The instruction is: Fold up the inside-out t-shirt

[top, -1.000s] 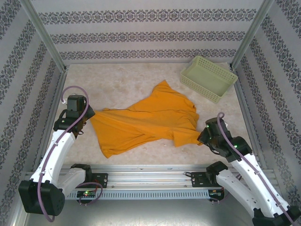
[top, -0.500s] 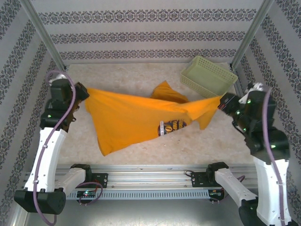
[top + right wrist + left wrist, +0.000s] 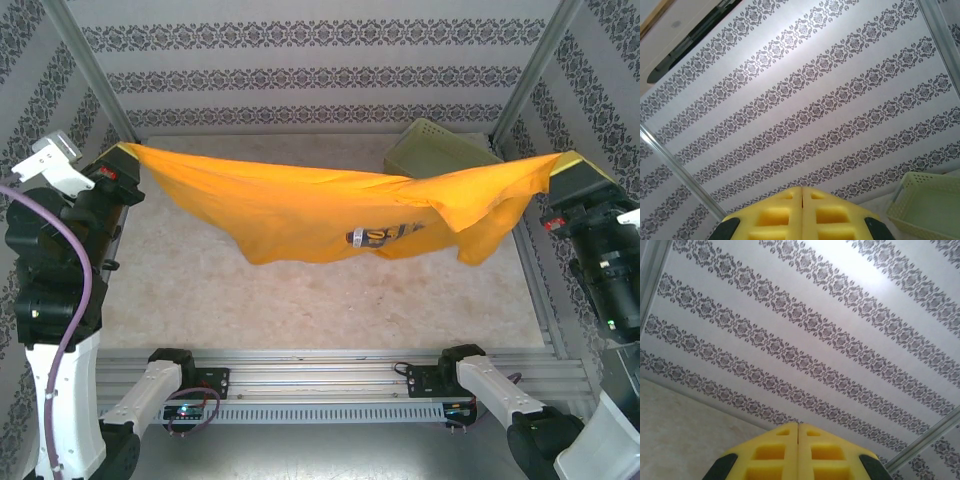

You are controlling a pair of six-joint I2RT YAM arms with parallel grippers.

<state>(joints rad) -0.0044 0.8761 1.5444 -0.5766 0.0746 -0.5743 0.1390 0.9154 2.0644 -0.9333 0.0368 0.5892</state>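
Note:
The inside-out t-shirt (image 3: pixel 300 215), orange-yellow, hangs stretched in the air between both arms, sagging in the middle above the table. A dark printed graphic (image 3: pixel 385 234) shows low on its right half. My left gripper (image 3: pixel 122 152) is raised at the left wall, shut on the shirt's left corner. My right gripper (image 3: pixel 562 160) is raised at the right wall, shut on the right corner. In the left wrist view the yellow pads of the left gripper (image 3: pixel 798 424) press together; the right wrist view shows the right gripper (image 3: pixel 802 188) the same way. No cloth is seen past either tip.
A pale green lattice basket (image 3: pixel 440 140) stands at the back right, partly behind the shirt, and its corner basket (image 3: pixel 930 205) appears in the right wrist view. Beige table (image 3: pixel 300 310) lies below. Patterned walls close three sides; the metal rail (image 3: pixel 320 375) runs along the front.
Both arms have lifted and spread apart, carrying the shirt off the table until it hangs taut in the air. The printed graphic has come into sight.

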